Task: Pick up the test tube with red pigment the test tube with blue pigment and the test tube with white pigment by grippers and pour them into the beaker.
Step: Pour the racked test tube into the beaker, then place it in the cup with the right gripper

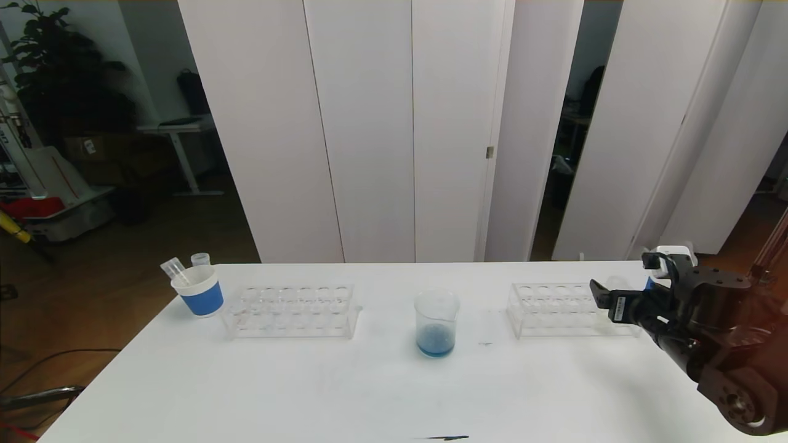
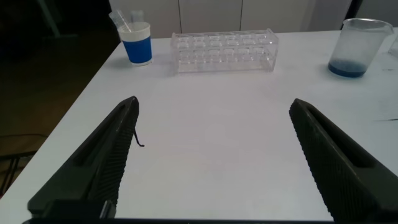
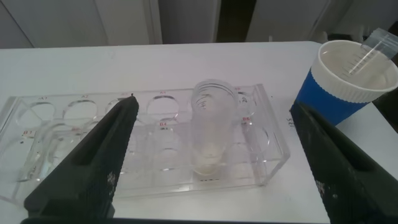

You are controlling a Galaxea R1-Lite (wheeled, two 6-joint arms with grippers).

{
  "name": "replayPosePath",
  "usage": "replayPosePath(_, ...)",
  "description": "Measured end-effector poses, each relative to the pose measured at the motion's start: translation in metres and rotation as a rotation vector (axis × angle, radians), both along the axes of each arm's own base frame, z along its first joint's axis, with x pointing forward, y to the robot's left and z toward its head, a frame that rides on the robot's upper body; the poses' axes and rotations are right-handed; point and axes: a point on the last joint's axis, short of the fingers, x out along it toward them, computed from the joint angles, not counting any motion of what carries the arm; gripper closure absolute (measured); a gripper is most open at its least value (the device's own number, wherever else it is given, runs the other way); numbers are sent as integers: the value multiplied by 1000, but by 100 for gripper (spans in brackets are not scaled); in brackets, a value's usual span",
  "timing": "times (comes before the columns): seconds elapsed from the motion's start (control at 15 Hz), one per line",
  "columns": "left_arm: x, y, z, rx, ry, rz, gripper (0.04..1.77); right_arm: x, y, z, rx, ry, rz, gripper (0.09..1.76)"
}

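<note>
Beaker (image 1: 436,323) faint unreadable marks, blue pigment inside

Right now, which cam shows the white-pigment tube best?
Right wrist view: the test tube with white pigment stands upright in the right rack, between the open right gripper's fingers. The head view has the gripper blocking it; the left wrist view misses it.

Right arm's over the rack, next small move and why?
Probably lower the right end effector around the test tube with white pigment. It stands upright in the right rack, between the open fingers but ungripped, and the beaker shows only blue pigment so far.
</note>
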Motion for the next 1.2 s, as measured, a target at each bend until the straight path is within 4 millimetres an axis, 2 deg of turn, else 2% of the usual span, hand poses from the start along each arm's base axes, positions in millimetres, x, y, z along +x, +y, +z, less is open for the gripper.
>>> replayPosePath(0.47, 0, 0, 0, 0, 0, 0, 8, 21, 3, -19, -12, 19, 7, 10)
replayPosePath(1.07, 0, 0, 0, 0, 0, 0, 8, 30, -3, -28, -10, 26, -13, 10)
replayPosePath(1.13, 0, 0, 0, 0, 0, 0, 8, 31, -3, -28, -10, 26, -14, 13)
replayPosePath(1.2, 0, 0, 0, 0, 0, 0, 8, 31, -3, -28, -10, 23, -19, 31)
